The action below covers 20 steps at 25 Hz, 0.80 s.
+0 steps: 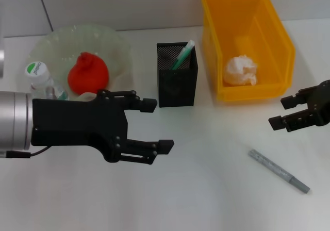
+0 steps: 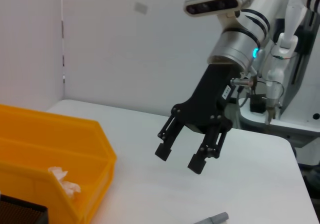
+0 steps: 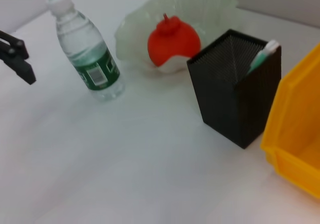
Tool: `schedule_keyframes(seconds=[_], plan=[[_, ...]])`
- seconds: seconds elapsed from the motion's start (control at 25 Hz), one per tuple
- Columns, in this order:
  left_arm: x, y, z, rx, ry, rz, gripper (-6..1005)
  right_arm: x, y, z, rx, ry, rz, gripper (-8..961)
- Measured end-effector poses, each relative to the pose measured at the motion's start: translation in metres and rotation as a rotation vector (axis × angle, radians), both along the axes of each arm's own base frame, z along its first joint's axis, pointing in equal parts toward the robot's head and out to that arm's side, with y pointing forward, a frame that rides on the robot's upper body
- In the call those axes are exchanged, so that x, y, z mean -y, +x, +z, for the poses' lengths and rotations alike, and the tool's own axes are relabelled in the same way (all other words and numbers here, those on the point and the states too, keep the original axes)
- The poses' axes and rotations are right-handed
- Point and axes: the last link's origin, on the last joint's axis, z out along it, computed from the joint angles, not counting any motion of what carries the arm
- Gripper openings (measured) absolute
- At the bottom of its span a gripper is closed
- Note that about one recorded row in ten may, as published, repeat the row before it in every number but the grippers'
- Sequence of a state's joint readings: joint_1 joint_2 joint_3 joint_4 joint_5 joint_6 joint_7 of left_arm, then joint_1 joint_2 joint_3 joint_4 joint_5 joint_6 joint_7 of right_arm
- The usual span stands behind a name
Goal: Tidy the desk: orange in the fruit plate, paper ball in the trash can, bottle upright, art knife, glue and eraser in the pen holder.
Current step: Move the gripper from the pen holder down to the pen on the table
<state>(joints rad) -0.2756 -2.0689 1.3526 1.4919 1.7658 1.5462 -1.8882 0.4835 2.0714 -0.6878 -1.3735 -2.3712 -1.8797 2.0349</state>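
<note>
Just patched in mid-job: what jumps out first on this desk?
The yellow bin at the back right, paper ball inside. The open left gripper looms in front of the fruit plate holding the orange. A grey art knife lies loose near the open right gripper.

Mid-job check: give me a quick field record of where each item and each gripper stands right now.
orange: red-orange round fruit in the pale green glass fruit plate
paper ball: crumpled white paper inside the yellow plastic bin
bottle: clear plastic water bottle with white cap, upright beside the plate
pen holder: black mesh square holder, green-white stick inside
art knife: grey slim knife lying on the white table
eraser: not seen
left gripper: open, empty
right gripper: open, empty, above the knife
</note>
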Motion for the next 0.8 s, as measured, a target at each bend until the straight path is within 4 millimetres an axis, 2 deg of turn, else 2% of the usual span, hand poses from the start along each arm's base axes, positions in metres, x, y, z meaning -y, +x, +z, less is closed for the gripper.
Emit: schedule_keyframes(seconds=[0.24,0.8], plan=[[-0.004,-0.002,-0.007,0.013,-0.031,0.0,846,-0.008,-0.01,-0.011,0.115,-0.075,-0.044,761],[-0.002,0.001,-0.002,0.04,-0.018,-0.064,845,-0.018,-0.028,-0.031,0.302,-0.176,-0.063,759]])
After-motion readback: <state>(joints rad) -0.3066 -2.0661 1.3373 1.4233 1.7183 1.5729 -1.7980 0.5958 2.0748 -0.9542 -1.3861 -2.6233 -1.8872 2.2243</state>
